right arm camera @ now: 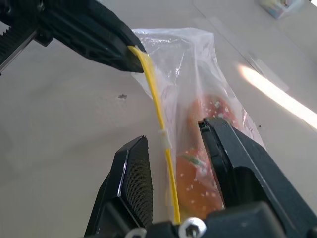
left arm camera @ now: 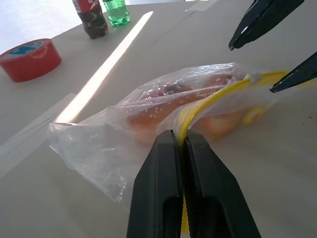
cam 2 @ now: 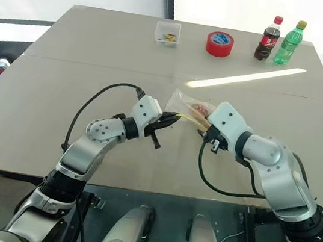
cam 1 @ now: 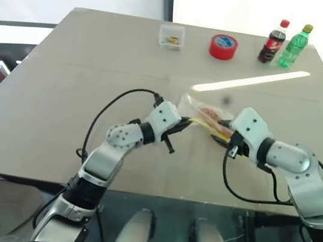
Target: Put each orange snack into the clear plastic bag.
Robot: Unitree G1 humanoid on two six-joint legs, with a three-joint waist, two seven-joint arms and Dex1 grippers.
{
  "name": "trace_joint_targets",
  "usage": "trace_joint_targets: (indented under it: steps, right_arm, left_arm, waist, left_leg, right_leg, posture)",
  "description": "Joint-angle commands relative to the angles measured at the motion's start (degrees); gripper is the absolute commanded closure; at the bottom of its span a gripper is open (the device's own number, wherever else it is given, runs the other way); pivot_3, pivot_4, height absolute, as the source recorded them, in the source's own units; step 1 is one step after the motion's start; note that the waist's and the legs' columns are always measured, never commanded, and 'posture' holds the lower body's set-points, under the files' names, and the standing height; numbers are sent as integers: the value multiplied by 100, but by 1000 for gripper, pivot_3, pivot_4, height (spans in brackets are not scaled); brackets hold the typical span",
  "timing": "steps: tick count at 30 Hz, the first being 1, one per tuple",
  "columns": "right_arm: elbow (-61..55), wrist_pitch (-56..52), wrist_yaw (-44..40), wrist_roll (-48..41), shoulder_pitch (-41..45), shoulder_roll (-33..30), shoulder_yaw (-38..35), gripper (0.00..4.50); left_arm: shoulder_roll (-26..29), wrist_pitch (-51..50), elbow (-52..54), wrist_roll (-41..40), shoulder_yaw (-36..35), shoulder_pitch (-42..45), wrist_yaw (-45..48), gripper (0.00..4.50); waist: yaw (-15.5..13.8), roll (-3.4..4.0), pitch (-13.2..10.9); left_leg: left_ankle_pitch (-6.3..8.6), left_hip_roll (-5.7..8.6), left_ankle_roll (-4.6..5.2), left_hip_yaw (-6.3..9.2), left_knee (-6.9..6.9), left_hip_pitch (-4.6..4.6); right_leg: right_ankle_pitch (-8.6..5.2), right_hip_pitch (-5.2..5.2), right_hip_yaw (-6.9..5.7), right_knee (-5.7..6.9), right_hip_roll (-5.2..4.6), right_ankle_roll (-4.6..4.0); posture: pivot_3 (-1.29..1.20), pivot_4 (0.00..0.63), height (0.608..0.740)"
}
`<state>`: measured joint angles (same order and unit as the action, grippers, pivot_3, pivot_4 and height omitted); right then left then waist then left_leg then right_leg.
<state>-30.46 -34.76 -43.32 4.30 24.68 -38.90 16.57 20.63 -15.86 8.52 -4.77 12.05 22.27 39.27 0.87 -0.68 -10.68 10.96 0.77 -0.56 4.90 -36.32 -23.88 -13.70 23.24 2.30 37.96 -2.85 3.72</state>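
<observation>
1. On the table [cam 1: 64, 82], out in front of me and between my two wrists, lies the clear plastic bag [left arm camera: 99, 144], its yellow strip [right arm camera: 157, 119] running across from one gripper to the other.
2. Both orange snacks [right arm camera: 198, 171] look to be inside the bag already: the right wrist view shows two speckled orange pieces behind the film, one beyond the other. I judge the filling done (what may be left is letting go, and perhaps closing the strip).
3. My left gripper [left arm camera: 181, 141] has its jaws pressed together on the yellow strip, pinching the bag's edge and holding it a little off the tabletop.
4. My right gripper [right arm camera: 171, 144] has its jaws apart, with a clear gap. The strip runs through that gap without being squeezed, and one finger [right arm camera: 233, 148] lies over the film just above the snacks; I cannot tell whether it touches.
5. Far across the table stand a red tape roll [cam 1: 223, 46], two bottles [cam 1: 285, 43] and a small clear box [cam 1: 171, 37], all well apart from the bag.
</observation>
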Motion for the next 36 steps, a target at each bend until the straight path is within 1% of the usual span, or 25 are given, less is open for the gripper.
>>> trace_joint_targets:
  steps: [1,12,13,14,15,16,31,36]
  right_arm:
    - [-40,118,23,68,114,19,3,2573]
    - [-23,90,5,154,72,10,102,2573]
    - [-21,89,5,154,68,9,101,3096]
    - [-20,88,6,157,65,7,101,3423]
    - [-20,84,5,172,59,-8,103,3960]
    - [-21,83,4,185,51,-25,105,4379]
    - [-34,-4,-30,246,-69,-145,77,4379]
    - [-43,-74,-46,280,-201,-332,7,4379]
  left_arm:
    - [-30,95,326,-82,26,15,33,4500]
    - [-20,67,345,-73,-9,12,45,4500]
    - [-20,67,340,-71,-7,12,45,4500]
    - [-21,67,335,-69,-5,12,46,4500]
    - [-24,63,336,-70,-4,14,44,4500]
    - [-26,60,337,-71,-2,14,44,4500]
    - [-24,78,294,-48,-6,24,31,4500]
    - [16,108,245,5,-52,7,-44,4500]
  waist:
    - [-6,0,0]
    - [-4,0,0]
    - [-4,0,0]
    - [-4,0,0]
    - [-4,0,0]
    - [-4,0,0]
    - [-4,0,0]
    - [-6,0,0]
  left_leg:
    - [0,0,0,0,0,0]
    - [0,0,0,1,0,0]
    - [0,0,0,1,0,0]
    - [0,0,0,1,0,0]
    - [0,0,0,1,0,0]
    - [0,0,0,1,0,0]
    - [0,0,0,1,0,0]
    - [0,0,0,1,0,0]
  right_leg:
    - [0,0,-1,0,0,0]
    - [2,0,-1,0,0,-3]
    - [2,0,-1,0,0,-3]
    - [2,0,-1,0,0,-3]
    - [2,0,-1,0,0,-3]
    - [1,0,-1,0,0,-3]
    - [0,0,-1,0,0,0]
    - [0,0,-1,-1,0,0]
  posture:
    - [0,150,740]
    - [0,150,740]
    - [0,150,740]
    - [0,150,740]
    - [0,150,740]
    - [0,150,740]
    - [0,150,740]
    - [0,150,740]
